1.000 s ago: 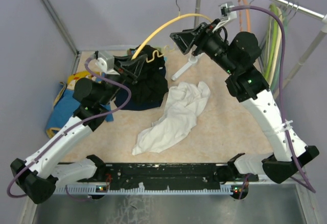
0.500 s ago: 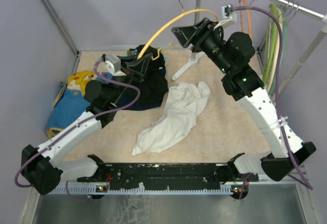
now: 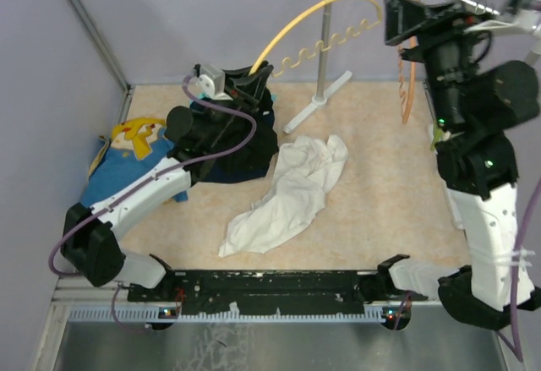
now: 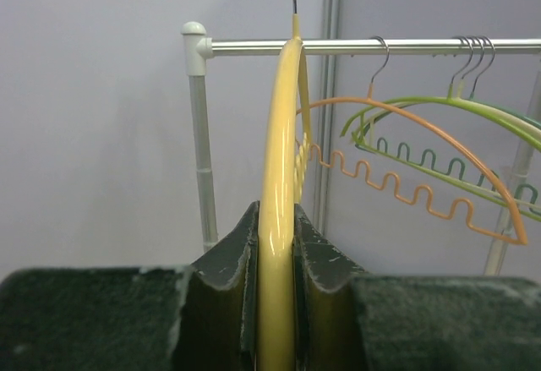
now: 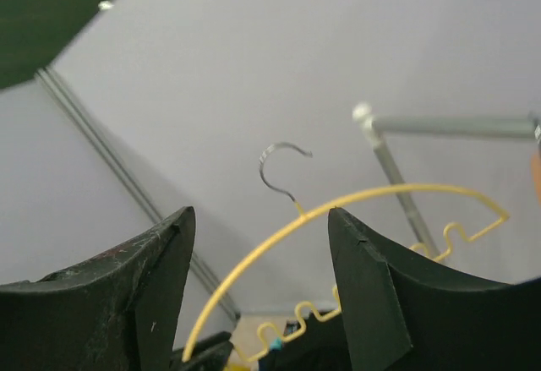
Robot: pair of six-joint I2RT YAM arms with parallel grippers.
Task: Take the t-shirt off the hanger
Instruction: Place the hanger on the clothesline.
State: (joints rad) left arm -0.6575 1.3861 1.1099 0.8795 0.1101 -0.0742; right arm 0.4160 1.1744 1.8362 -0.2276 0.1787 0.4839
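Observation: the left fingers (image 4: 230, 263) are clamping the lower end of the yellow hanger (image 4: 279, 177), pressed tight on either side of it. The right fingers (image 5: 148, 278) are standing wide apart with nothing between them.

Change noted: over the last second the right arm is swinging away, already open, to the right, up beside the rail (image 4: 380, 46). Over the same second the left arm is pushing forward. The hanger is now being carried by the left arm alone and is staying at about the same height. Its hook is reaching rail level in the left wrist view, though whether it is touching the rail cannot be told.

Location of goods: the hanger is showing bare along its whole arc and wavy bar. The black t-shirt (image 3: 245, 139) is lying in a heap on the worktop (image 3: 380, 193), just below the left fingers. A white garment (image 3: 292, 189) is lying separately at mid-worktop.

Assessment: the removal is reading as complete, on the judgement that the black item is the one concerned. The remaining handling appears to be disposal of the empty hanger.
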